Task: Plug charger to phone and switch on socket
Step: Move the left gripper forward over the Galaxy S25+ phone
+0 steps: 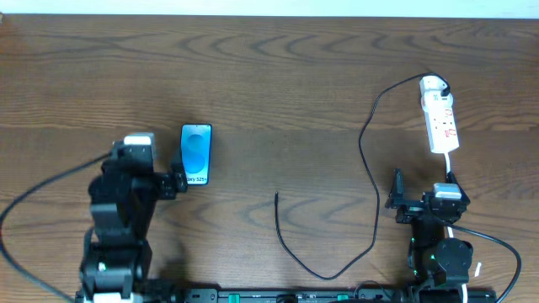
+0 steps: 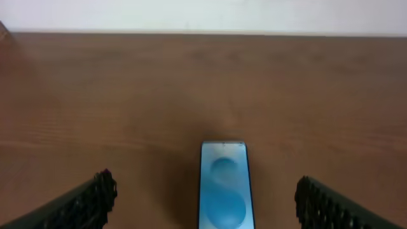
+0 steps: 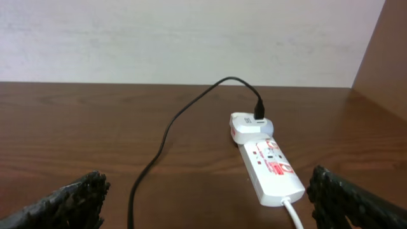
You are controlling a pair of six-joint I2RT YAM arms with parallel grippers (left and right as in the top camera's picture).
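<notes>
on the left half of the wooden bench (image 1: 269, 76) the phone (image 1: 196, 154) lies flat, screen up, and the left gripper (image 2: 205, 187) hovers with its fingers spread wide on either side of the phone's near end. by the right edge lies the socket (image 1: 440, 119), with the charger (image 1: 362, 143) plugged into its far end. the cable loops toward the near edge, and its free tip (image 1: 277, 195) rests mid-bench, apart from the phone. the right gripper (image 3: 206, 183) gapes wide and empty, facing the socket.
</notes>
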